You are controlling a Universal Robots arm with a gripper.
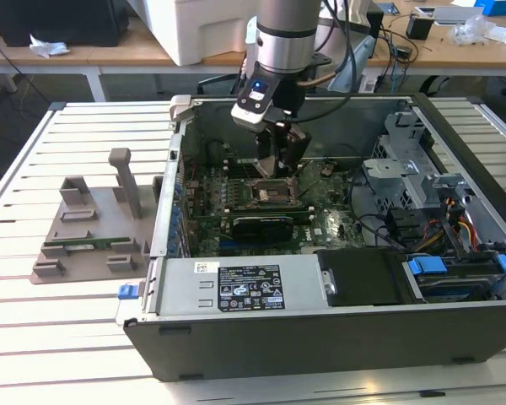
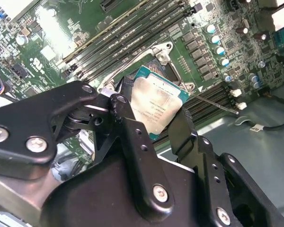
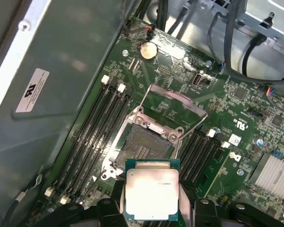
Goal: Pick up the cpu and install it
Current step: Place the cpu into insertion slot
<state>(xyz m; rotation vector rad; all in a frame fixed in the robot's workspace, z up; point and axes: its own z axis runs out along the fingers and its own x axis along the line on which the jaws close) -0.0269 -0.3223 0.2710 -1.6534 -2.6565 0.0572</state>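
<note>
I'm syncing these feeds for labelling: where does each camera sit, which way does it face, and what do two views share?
Exterior view: off the arm, above the open computer case, looking down into it; shows arm and gripper.
Second wrist view: on the arm, looking past black gripper links at the cpu they hold.
First wrist view: on the arm, facing the open socket beyond the held cpu; black fingers flank it.
Shared: both wrist views show cpu and socket.

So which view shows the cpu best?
The first wrist view: the cpu faces the camera, its whole silvery top showing. The second wrist view shows it tilted, partly behind a finger. In the exterior view the gripper covers it.
</note>
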